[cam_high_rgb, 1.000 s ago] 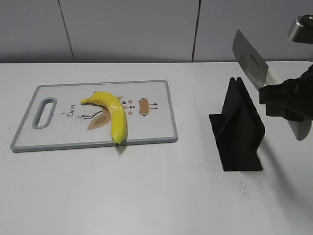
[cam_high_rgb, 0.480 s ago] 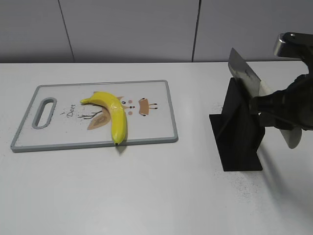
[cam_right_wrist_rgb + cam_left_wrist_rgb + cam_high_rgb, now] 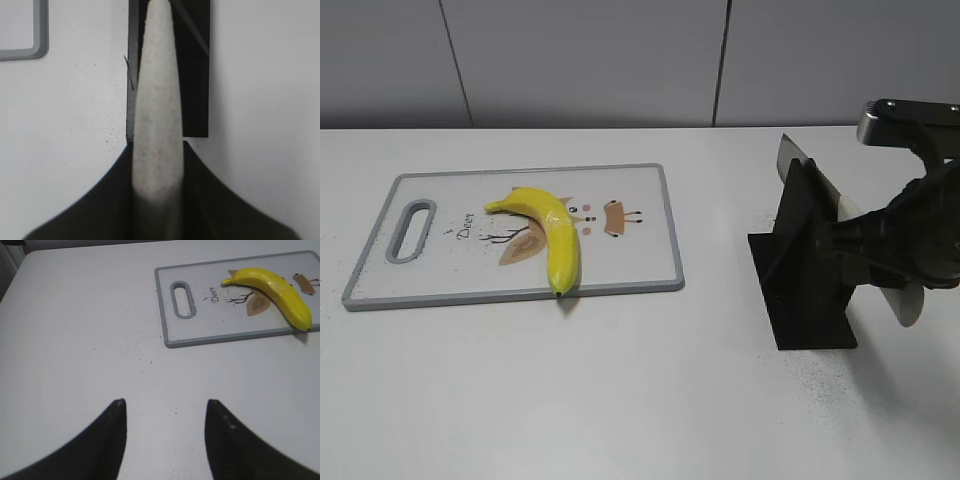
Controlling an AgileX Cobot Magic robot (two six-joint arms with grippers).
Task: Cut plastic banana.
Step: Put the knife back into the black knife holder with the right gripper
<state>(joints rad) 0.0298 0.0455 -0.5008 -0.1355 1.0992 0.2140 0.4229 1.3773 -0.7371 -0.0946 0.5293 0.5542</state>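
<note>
Exterior view
Bench (image 3: 620, 400): white, with fine dark specks near the black stand.
Cutting board (image 3: 630, 275): grey-rimmed, pale, lying flat on the left half of the bench, with a slot handle at its left end and a small deer drawing (the word "Deer" is legible).
Plastic banana (image 3: 548, 232): glossy yellow, curved, lying on the board near its middle; its dark tip reaches the board's near edge, the stem points left.
Knife stand (image 3: 808, 270): black, upright on a flat base, well apart from the board on the right.
Knife (image 3: 800, 160): the grey blade is mostly down in the stand's slot, with its upper corner showing above; the pale handle slants down to the right.
Right gripper (image 3: 880, 245): dark, clamped around the knife handle just beside the stand.

Left wrist view
Left gripper (image 3: 165, 437): two dark fingers spread wide with bare bench between them, holding nothing.
Board and banana: at the top right, far from the fingers (the banana lies across the printed drawing).

Right wrist view
Knife handle (image 3: 156, 115): pale, speckled, tapering away from the camera, pressed between the two dark fingers.
Stand: directly beyond the handle, seen from above as a black strip.
Board corner: grey rim at the top left.
</note>
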